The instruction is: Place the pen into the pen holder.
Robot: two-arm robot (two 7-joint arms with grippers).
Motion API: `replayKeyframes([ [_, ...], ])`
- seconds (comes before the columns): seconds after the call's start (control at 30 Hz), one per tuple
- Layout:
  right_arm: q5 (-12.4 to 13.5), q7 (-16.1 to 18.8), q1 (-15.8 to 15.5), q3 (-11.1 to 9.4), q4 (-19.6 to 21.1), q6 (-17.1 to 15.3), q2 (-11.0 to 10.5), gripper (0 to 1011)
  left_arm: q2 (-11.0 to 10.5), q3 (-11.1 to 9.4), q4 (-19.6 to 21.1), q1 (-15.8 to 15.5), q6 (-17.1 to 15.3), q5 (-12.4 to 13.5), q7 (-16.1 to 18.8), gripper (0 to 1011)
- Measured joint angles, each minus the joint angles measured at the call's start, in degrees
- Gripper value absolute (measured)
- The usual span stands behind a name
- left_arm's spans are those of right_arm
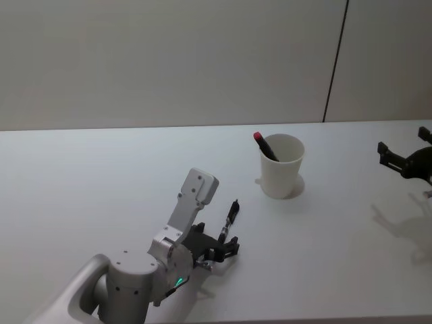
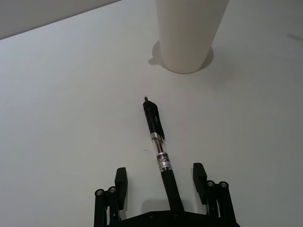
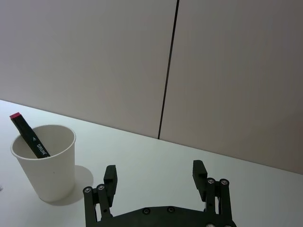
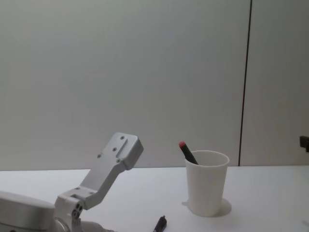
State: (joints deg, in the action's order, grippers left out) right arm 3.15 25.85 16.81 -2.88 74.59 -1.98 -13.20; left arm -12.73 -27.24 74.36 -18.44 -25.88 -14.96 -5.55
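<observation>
Toward the worktop's (image 1: 101, 182) front edge, the left gripper (image 2: 160, 174) is spread around 1 black pen (image 2: 157, 142) lying flat and pointing at the white cup (image 1: 281, 169) farther back. The right gripper (image 3: 155, 171) is spread by the right edge.

"SRUN" on red-tipped marker (image 3: 29, 136), pen (image 2: 158, 142) label unreadable

soft even light, moderately bright, faint shadow beside pen holder (image 1: 282, 169)
</observation>
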Motion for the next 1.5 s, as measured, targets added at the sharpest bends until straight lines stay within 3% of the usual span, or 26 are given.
replayKeyframes([
  [0.57,0.0,0.0,0.0,0.0,0.0,0.0,0.0,1002,0.6,-0.1,-0.5,-0.2,-1.1,0.3,-0.5,404],
  [1.5,0.0,0.0,0.0,0.0,0.0,0.0,0.0,1002,0.7,0.4,-0.7,0.2,-0.4,0.3,-0.4,161],
])
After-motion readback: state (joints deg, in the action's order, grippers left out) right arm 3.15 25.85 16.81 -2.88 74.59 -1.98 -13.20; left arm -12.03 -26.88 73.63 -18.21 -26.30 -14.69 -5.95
